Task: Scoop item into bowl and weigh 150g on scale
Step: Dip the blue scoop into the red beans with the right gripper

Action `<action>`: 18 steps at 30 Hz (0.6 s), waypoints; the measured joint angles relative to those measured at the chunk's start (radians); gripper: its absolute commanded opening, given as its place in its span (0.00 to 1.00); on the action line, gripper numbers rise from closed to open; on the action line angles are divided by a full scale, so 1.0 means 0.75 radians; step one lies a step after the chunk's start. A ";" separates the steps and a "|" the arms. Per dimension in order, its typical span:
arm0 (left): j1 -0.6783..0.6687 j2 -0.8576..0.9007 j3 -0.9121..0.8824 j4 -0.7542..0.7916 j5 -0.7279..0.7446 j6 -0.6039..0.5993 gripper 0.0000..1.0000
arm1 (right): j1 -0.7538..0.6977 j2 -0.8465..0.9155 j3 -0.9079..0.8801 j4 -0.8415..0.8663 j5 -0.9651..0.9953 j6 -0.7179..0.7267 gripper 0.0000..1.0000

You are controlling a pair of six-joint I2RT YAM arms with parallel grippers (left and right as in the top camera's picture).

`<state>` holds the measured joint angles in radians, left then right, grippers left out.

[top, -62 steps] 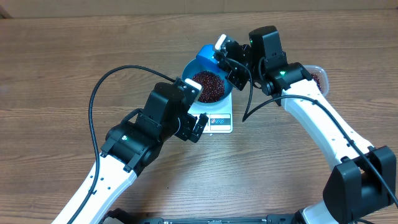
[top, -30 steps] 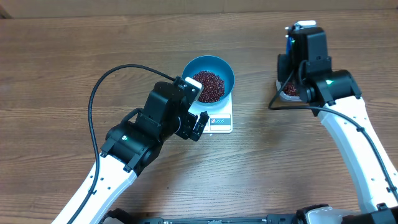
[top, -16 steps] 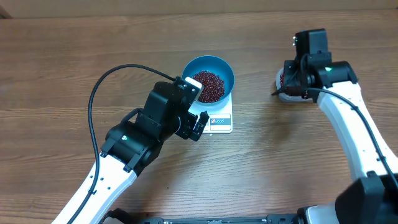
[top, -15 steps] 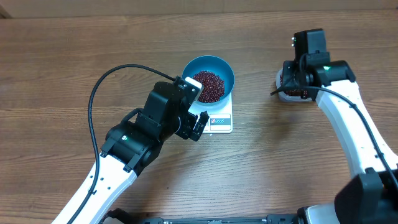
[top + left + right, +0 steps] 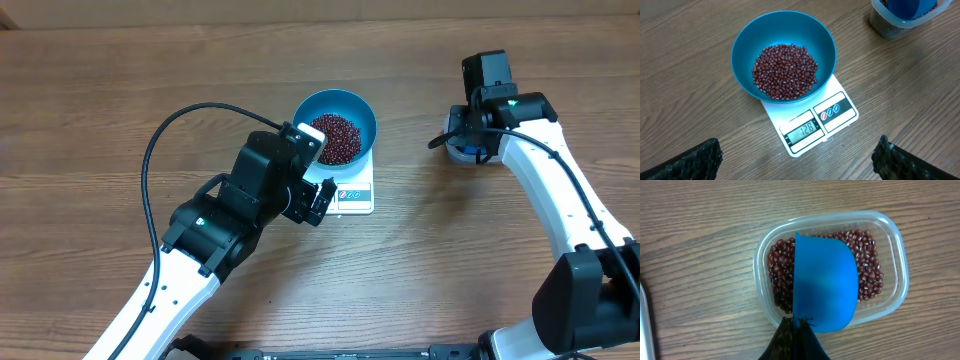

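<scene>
table [image 5: 100, 100]: every item listed but the scoop is borne on it.
scale [image 5: 812, 122]: placed near the table's middle, display edge turned toward the arms.
bowl [image 5: 785, 27]: set on the scale's rear portion; the display is left uncovered before it.
beans in bowl [image 5: 785, 71]: piled at its bottom.
tub [image 5: 892, 235]: placed right of the bowl, well apart from the scale.
beans in tub [image 5: 782, 270]: spread across its floor.
scoop [image 5: 825, 282]: found over the tub; contact cannot be determined.

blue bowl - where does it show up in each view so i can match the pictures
overhead: the blue bowl sits upper middle, on the scale.
left wrist: blue bowl upper centre, on the scale.
right wrist: not in it.
shared landmark: the clear tub of beans, right of the bowl overhead, top right corner in left wrist, centre in right wrist with the blue scoop over it.
</scene>
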<state>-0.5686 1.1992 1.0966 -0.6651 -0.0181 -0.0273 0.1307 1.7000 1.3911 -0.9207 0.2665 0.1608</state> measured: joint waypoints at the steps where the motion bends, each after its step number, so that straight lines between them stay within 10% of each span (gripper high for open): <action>1: 0.000 0.000 0.000 0.002 0.000 0.000 0.99 | 0.000 0.000 0.000 -0.007 -0.001 0.004 0.04; 18: 0.000 0.000 0.000 0.009 0.000 0.000 1.00 | 0.000 0.000 0.000 -0.080 -0.002 0.025 0.04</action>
<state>-0.5686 1.1992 1.0966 -0.6582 -0.0181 -0.0273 0.1307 1.7000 1.3911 -0.9810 0.2653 0.1795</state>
